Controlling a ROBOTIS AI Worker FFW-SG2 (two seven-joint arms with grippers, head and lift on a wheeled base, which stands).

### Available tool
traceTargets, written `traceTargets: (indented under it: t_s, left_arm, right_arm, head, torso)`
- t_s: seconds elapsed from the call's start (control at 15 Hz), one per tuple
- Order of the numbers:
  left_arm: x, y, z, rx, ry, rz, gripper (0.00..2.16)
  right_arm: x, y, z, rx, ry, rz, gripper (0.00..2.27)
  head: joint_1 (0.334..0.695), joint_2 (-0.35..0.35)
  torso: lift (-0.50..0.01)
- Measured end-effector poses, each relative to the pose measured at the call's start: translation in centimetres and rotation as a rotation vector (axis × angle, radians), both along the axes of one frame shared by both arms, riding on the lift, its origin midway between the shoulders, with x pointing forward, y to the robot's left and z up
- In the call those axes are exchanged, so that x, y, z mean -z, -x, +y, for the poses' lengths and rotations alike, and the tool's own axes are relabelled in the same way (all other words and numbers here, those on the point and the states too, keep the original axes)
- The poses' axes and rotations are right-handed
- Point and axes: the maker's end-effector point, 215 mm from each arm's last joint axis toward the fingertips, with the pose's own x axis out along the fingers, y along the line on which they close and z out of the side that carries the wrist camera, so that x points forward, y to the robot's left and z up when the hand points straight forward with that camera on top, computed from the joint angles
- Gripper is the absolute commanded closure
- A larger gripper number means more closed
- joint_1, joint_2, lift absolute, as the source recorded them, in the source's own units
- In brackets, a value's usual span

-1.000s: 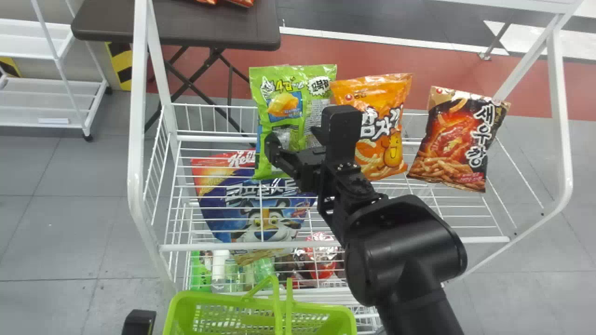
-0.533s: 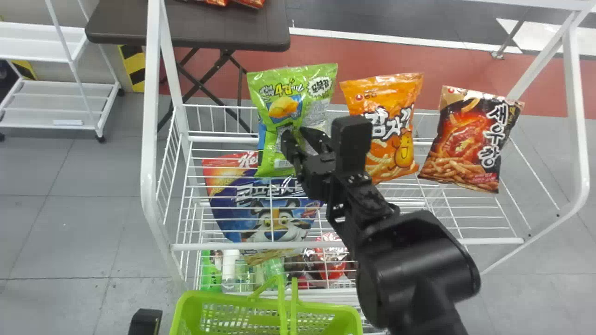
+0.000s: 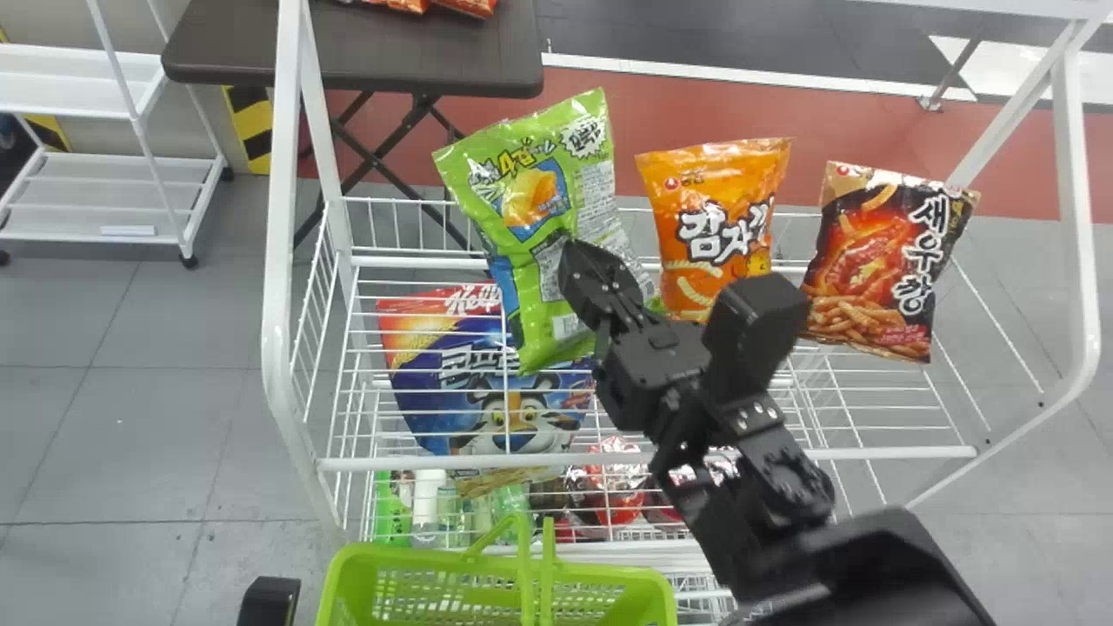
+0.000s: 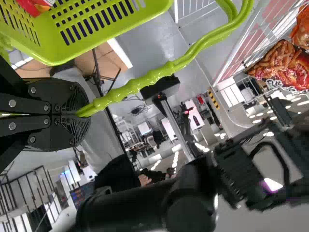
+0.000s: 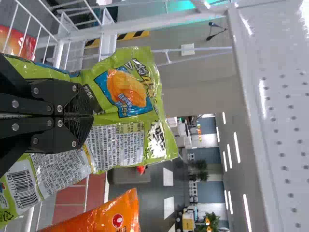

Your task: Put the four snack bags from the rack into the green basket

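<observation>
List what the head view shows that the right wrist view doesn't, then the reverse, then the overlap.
Head view: the light-green plastic basket with its handles up, and the black-and-red snack bag.

Right wrist view: the white panel with rows of small holes, the long white ceiling lights and a leafy green plant.

Both: the right gripper clamped on the shiny green snack bag, the orange snack bag and the white wire rack.
</observation>
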Motion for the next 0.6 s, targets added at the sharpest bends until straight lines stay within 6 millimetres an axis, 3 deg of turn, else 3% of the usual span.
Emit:
traceTargets:
  t_s: [0.13, 0.27, 0.47, 0.6]
  left_arm:
    - [0.1, -0.1, 0.0, -0.001, -0.004, 0.0, 1.88]
    - [0.1, -0.3, 0.2, -0.006, -0.006, -0.001, 1.88]
    - [0.1, -0.6, 0.7, -0.019, -0.003, 0.001, 1.88]
    - [0.1, -0.6, 0.7, -0.026, -0.003, 0.004, 1.88]
  right_arm:
    - [-0.7, 3.2, -0.5, 0.002, -0.014, 0.013, 2.05]
    - [-0.1, 6.2, -1.7, 0.013, -0.006, 0.056, 2.05]
    - [3.8, 9.8, -4.3, 0.036, 0.021, 0.206, 2.05]
    - [6.5, 12.0, -6.0, 0.046, 0.047, 0.309, 2.05]
  head:
    - [0.695, -0.179]
    - [0.695, -0.213]
    - [0.695, -0.26]
    - [0.695, -0.331]
  torso:
    - [-0.007]
    - [-0.007]
    - [-0.007]
    - [-0.007]
